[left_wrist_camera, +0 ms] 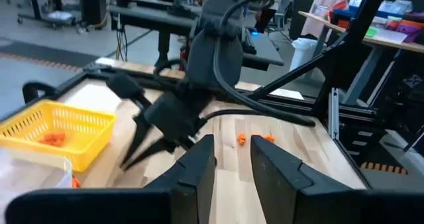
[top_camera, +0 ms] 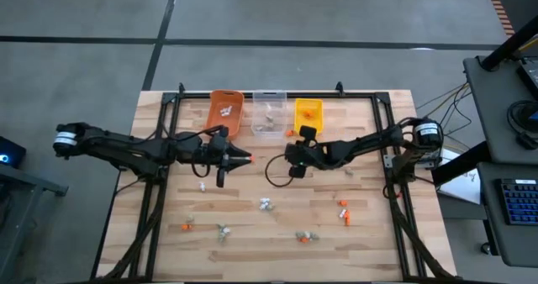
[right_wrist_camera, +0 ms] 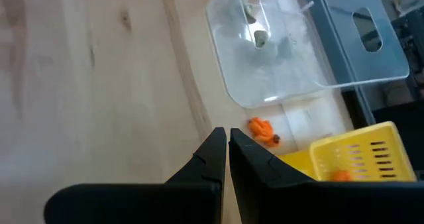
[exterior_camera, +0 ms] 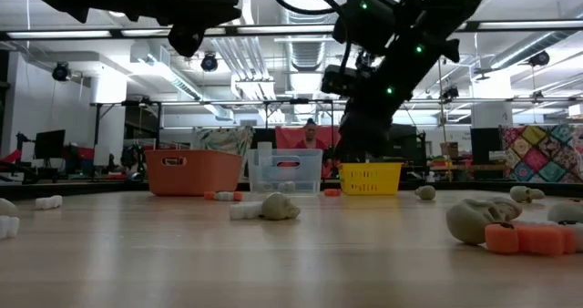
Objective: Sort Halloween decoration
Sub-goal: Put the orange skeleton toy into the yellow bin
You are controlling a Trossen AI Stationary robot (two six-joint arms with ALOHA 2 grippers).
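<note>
Small trinkets lie scattered on the wooden table: white ones [top_camera: 266, 204], grey-tan ones [top_camera: 304, 235] and orange ones [top_camera: 344, 215]. One orange trinket [right_wrist_camera: 262, 130] rests on the table between the clear and yellow bins. My left gripper [top_camera: 242, 159] [left_wrist_camera: 233, 151] hovers open above the table in front of the orange bin; nothing shows between its fingers. An orange trinket [exterior_camera: 223, 196] lies on the table below it. My right gripper [top_camera: 303, 138] [right_wrist_camera: 227, 139] is shut and empty. It slants down toward the left, at the yellow bin's near edge.
Three bins stand in a row at the table's far edge: orange [top_camera: 225, 110], clear [top_camera: 269, 114] and yellow [top_camera: 308, 112], each with a few trinkets inside. A dark metal frame [top_camera: 388, 162] borders the table's sides. A cable loop [top_camera: 273, 173] hangs under the right arm.
</note>
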